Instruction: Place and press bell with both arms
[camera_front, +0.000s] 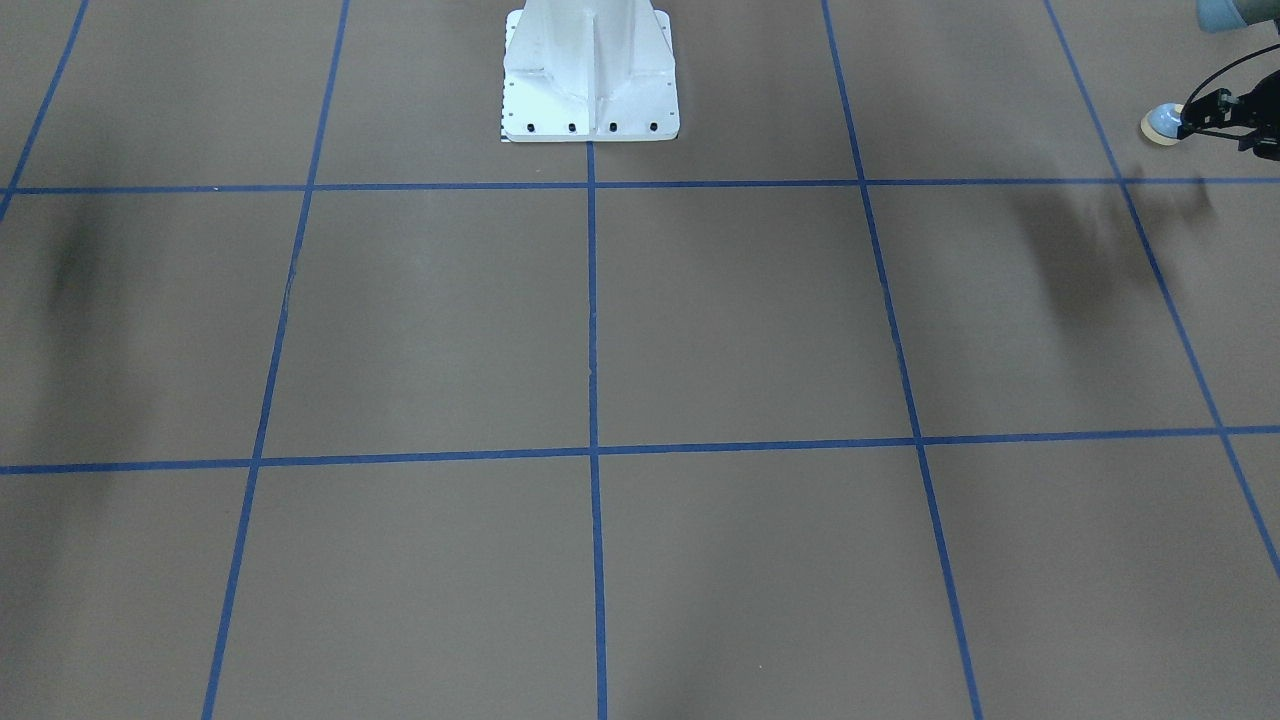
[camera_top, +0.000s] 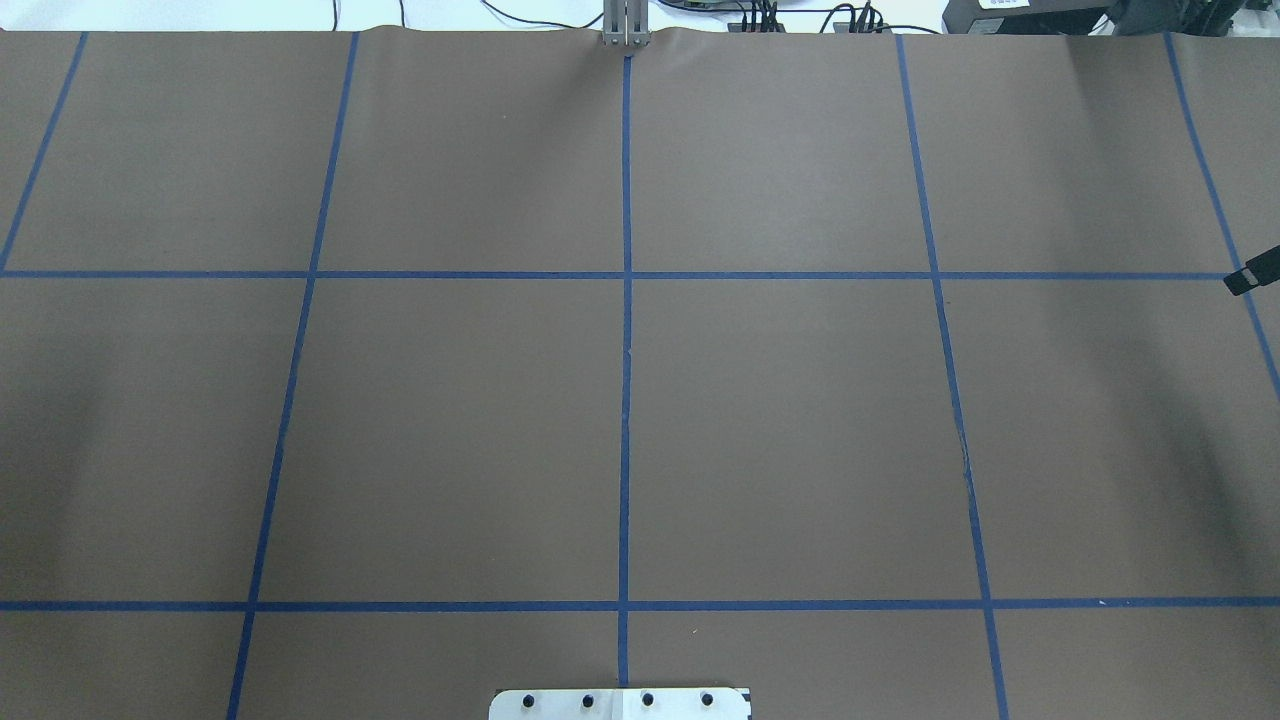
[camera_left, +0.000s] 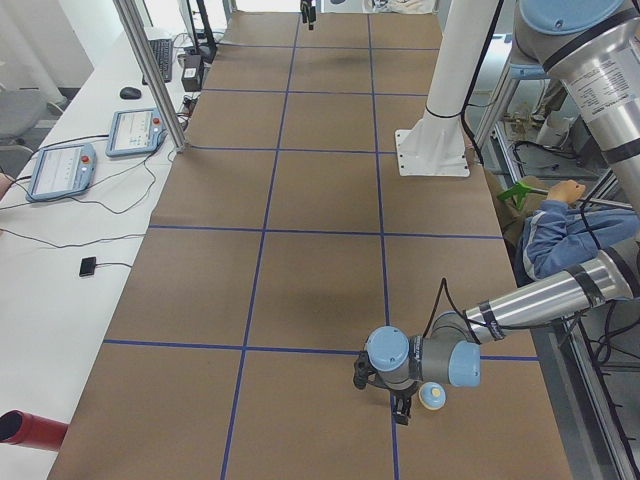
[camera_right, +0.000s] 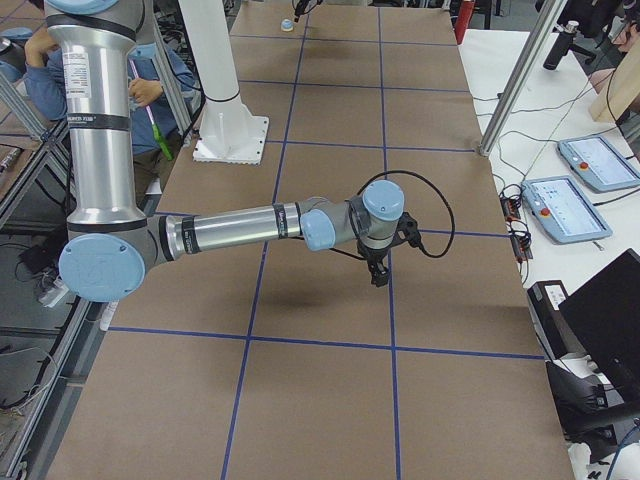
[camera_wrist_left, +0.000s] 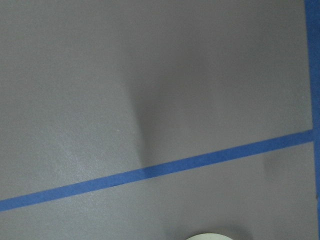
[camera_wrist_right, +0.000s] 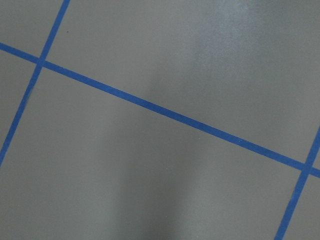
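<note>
Brown paper gridded with blue tape (camera_top: 627, 400) covers the counter (camera_top: 780, 450), and a white pedestal (camera_front: 590, 80) is bolted at the middle of its robot-side edge.

Reaching for the bell looks to be the step in hand. To place it well, the left arm should carry the bell (camera_front: 1163, 124) inward from the counter's left end, to a spot the other arm can also reach. It should then descend straight with the cream base ring level, so the whole ring meets the paper at once. An off-centre hold could tip the bell on release, so let go only once the ring sits flat, then lift straight up so the dome isn't dragged. The press that follows needs a vertical push on the small top button, and a slanted push would likely skid the light bell across the paper.

The bell stands near the left end, toward the corner on the robot's side. It rests on the paper and is not yet held. The left fingers (camera_left: 400, 408) point downward and are wide open beside the bell. The dome stands apart from their tips instead of sitting centred between them, and the left wrist view catches only a sliver of cream rim.

The right fingers (camera_right: 379, 272) hover near the counter's right end, well apart from the bell. I cannot tell whether they are parted or closed.
</note>
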